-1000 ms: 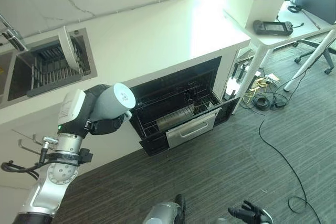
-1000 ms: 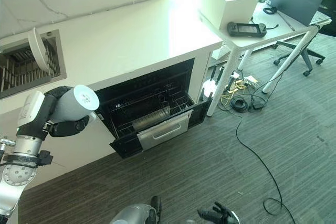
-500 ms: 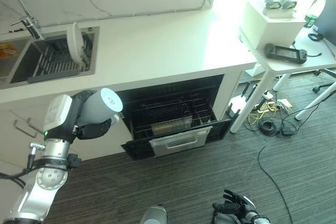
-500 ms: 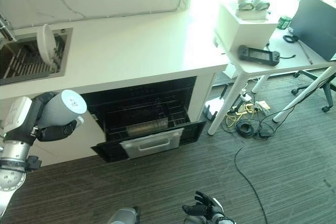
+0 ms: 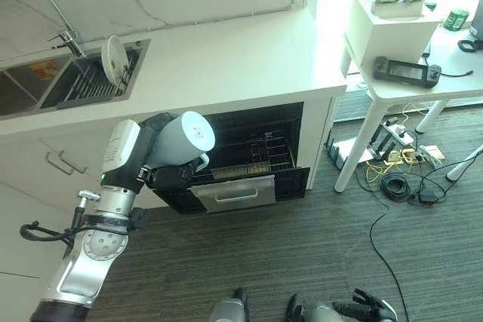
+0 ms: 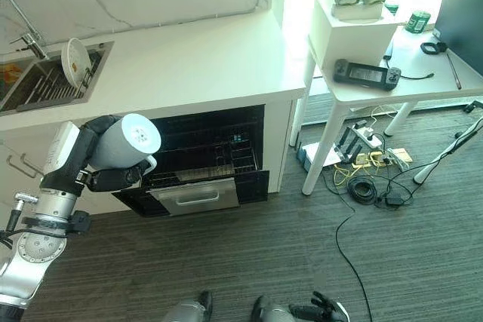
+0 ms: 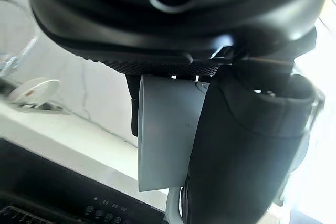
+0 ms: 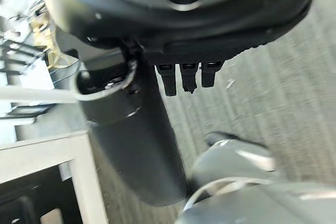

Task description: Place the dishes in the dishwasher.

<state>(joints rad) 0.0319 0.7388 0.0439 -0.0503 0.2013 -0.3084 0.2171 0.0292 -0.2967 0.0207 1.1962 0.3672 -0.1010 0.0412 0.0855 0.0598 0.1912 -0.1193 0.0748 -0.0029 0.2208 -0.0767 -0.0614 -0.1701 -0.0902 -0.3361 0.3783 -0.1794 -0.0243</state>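
My left hand (image 5: 170, 176) is shut on a pale grey mug (image 5: 181, 139), which it holds on its side with the base toward me; the mug (image 7: 168, 129) sits against the thumb (image 7: 247, 150) in the left wrist view. It hovers in front of the left edge of the open dishwasher (image 5: 249, 157), whose dark wire rack is pulled out above a steel front panel (image 5: 234, 192). A white plate (image 5: 115, 58) stands upright in the sink's rack. My right hand (image 5: 370, 308) hangs low near the floor with relaxed fingers and holds nothing.
The white counter (image 5: 226, 50) runs above the dishwasher, with the sink (image 5: 68, 84) and tap at its left. To the right stands a white side table (image 5: 423, 73) with a box and a controller. Cables (image 5: 396, 186) lie on the grey carpet beneath it.
The whole view has swung round, so the counter and dishwasher now lie more square. The mug stays in my left hand, now closer to the dishwasher's left edge.
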